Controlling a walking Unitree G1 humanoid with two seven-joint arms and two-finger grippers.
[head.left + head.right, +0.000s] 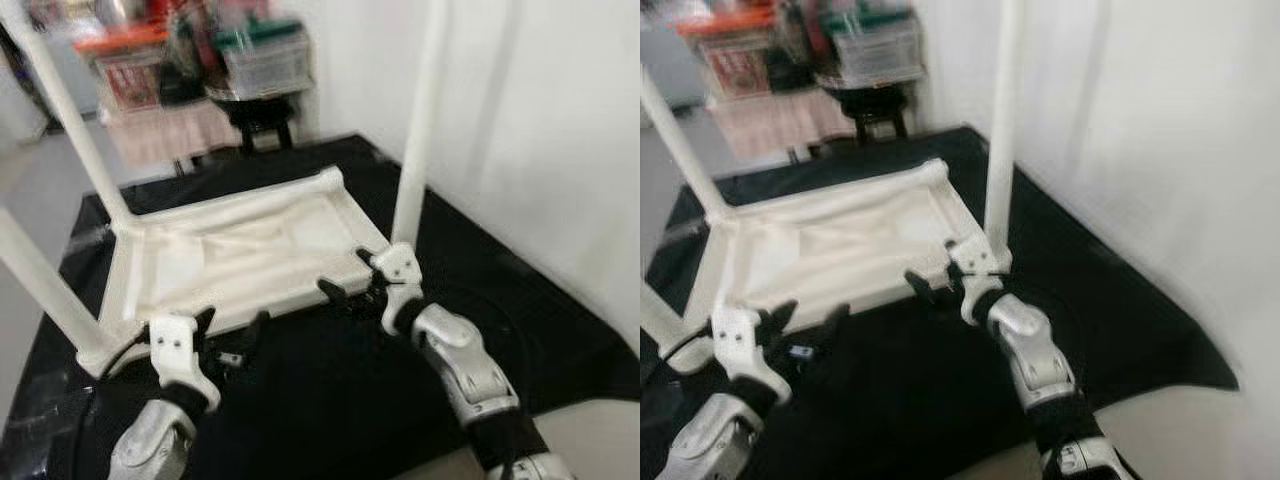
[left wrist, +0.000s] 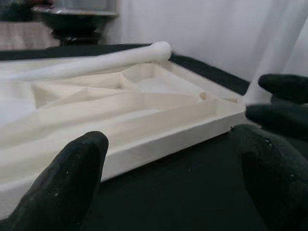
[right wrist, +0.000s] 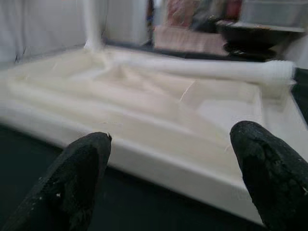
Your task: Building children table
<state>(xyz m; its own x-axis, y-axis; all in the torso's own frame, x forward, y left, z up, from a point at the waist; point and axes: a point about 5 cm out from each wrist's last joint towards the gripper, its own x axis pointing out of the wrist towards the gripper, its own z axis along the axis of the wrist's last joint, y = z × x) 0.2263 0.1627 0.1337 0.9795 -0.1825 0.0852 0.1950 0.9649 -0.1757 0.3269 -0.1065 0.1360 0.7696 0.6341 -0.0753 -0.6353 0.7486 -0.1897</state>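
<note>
**White tabletop lay upside down on black mat, both grippers spread at its near edge**

The children's table lay inverted on a black mat spread over a raised table. Its top was a shallow, cream-white plastic tray shape, rectangular with rounded corners; the left wrist view showed raised ribs running diagonally across its underside inside a low rim. The surface looked smooth and matt.

Three round white legs stood up from its corners: one at the near right corner, one at the far left, and one at the near left, which leaned outward. A fourth leg, a plain white tube with a threaded-looking end, lay flat along the far edge of the tray.

The left gripper hovered just in front of the table's near edge, towards its left side, black fingers held apart with nothing between them. The right gripper sat at the same edge, beside the base of the near right leg, its rubbery, finely textured fingers likewise spread and empty. Whether either touched the rim could not be told.

Beyond the mat stood a dark stool and blurred storage bins, one with an orange lid and one clear. A plain white wall ran along the right.
</note>
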